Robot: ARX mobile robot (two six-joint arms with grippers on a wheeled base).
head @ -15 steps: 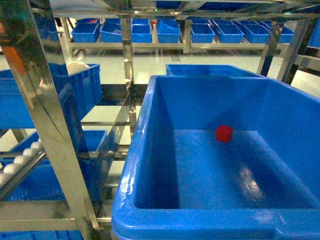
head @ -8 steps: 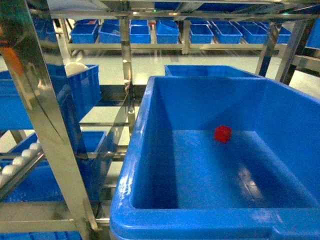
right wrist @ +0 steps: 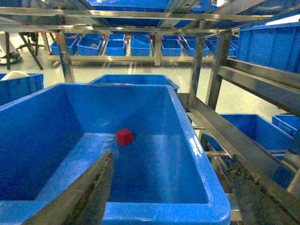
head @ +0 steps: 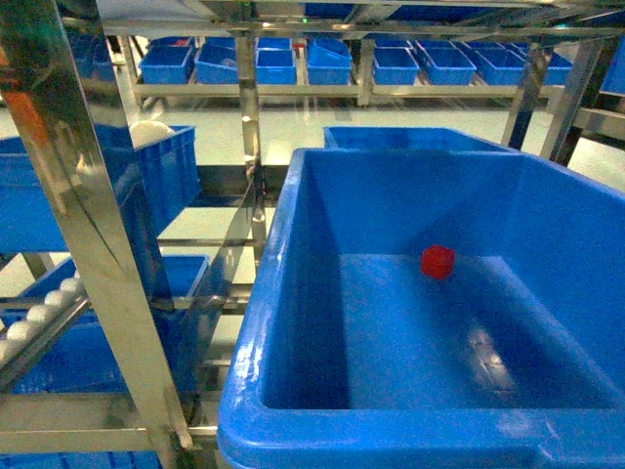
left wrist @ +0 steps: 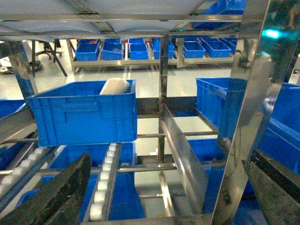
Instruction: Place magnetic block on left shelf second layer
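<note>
The magnetic block (head: 437,261), a small red cube, lies on the floor of the large deep blue bin (head: 256,332) that sits on the steel rack level, toward the bin's far wall. The right wrist view shows the block (right wrist: 124,136) well ahead of my right gripper (right wrist: 172,161), which is open with the bin's near right rim (right wrist: 201,154) between its fingers. My left gripper (left wrist: 167,161) is open and empty, facing the rack's roller tracks left of the bin. Neither gripper appears in the head view.
A shiny perforated upright (head: 88,225) stands close at the left. A ribbed blue bin (left wrist: 84,112) holding a white object sits on the rollers (left wrist: 107,178). A steel divider (left wrist: 185,154) runs forward. Rows of small blue bins (head: 293,63) line the far racks.
The head view shifted slightly and came back. The red block lies in the same spot in the bin.
</note>
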